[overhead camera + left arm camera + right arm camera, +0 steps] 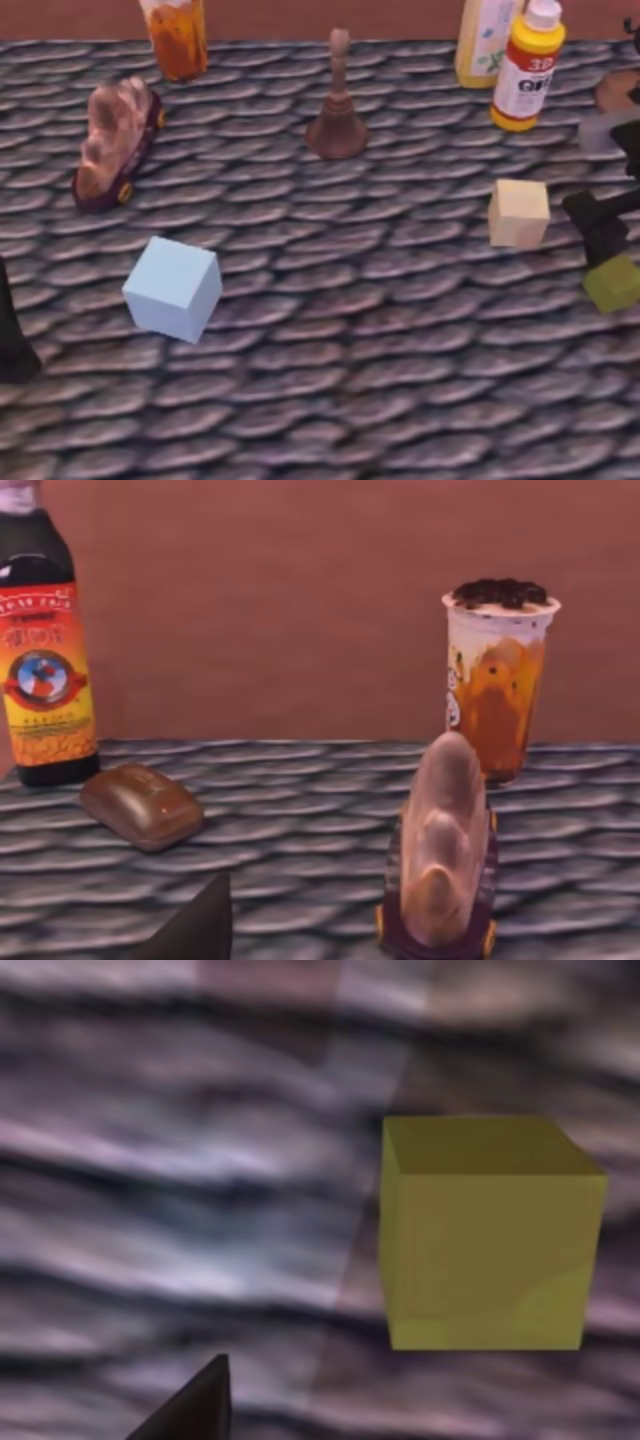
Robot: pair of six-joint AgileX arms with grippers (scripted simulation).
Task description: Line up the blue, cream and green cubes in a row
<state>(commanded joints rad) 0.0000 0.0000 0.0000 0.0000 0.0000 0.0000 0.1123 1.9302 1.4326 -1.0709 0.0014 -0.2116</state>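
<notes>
The pale blue cube [172, 288] sits at the table's left of centre. On the right stands the cream cube [519, 213], and the small olive green cube [612, 283] lies just in front of it at the right edge. My right gripper [603, 240] hovers just behind and above the green cube, open and holding nothing. In the right wrist view the green cube [490, 1230] rests on the table ahead of one dark fingertip [205, 1400], apart from it. My left gripper [12, 350] is parked at the left edge, open and empty.
Along the back stand a bubble-tea cup [178, 35], a brown bell [337, 120], a pale bottle [485, 40] and a yellow bottle [527, 70]. A toy car [115, 145] sits back left. The left wrist view shows a sauce bottle [45, 650] and a brown mouse [140, 805].
</notes>
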